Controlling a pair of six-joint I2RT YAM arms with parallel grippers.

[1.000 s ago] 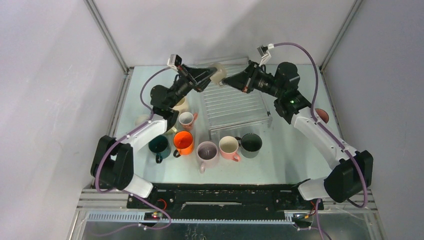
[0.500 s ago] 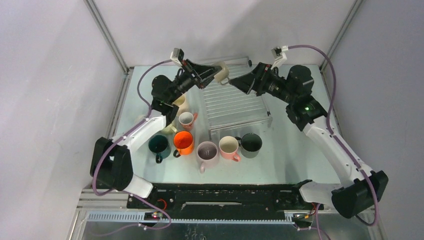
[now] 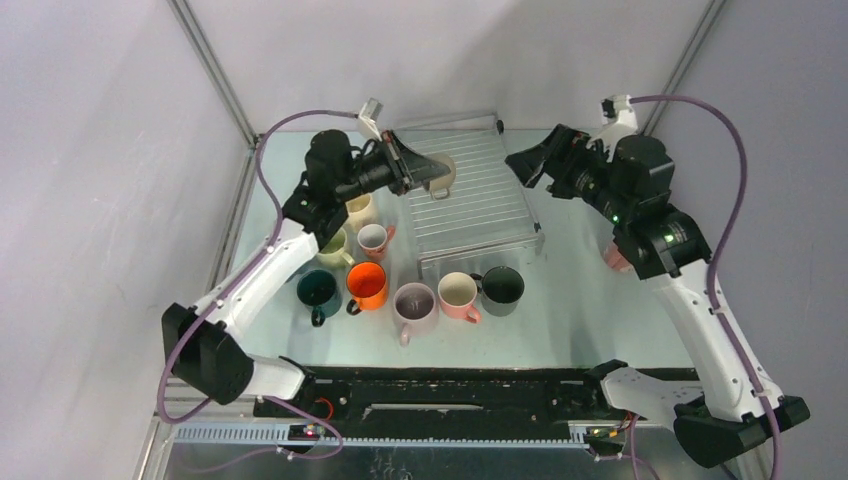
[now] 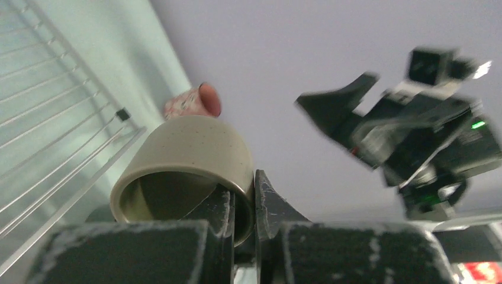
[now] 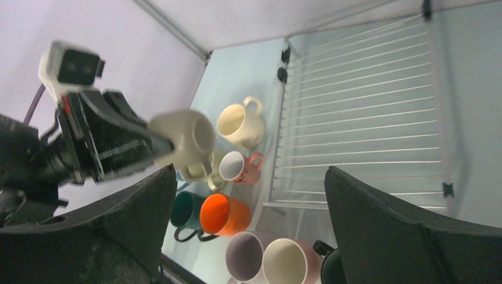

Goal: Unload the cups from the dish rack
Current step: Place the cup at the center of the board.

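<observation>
Beige mug (image 3: 441,167) hangs above the dish rack's (image 3: 480,205) far left corner, your left gripper (image 4: 244,204) pinched tight on its rim — your right gripper (image 3: 528,167), jaws spread wide and empty, sits off the rack's far right side

The left gripper (image 3: 428,171), reached far, pinches a cup (image 3: 444,167) by its rim; the right gripper (image 3: 527,166), raised far right, gapes wide.

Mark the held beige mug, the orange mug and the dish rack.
held beige mug (image 4: 195,148), left wrist view, on its outer wall.
orange mug (image 3: 367,284), top external view, on the inside of the cup.
dish rack (image 3: 470,200), top external view, on its bare wire ribs.
</observation>
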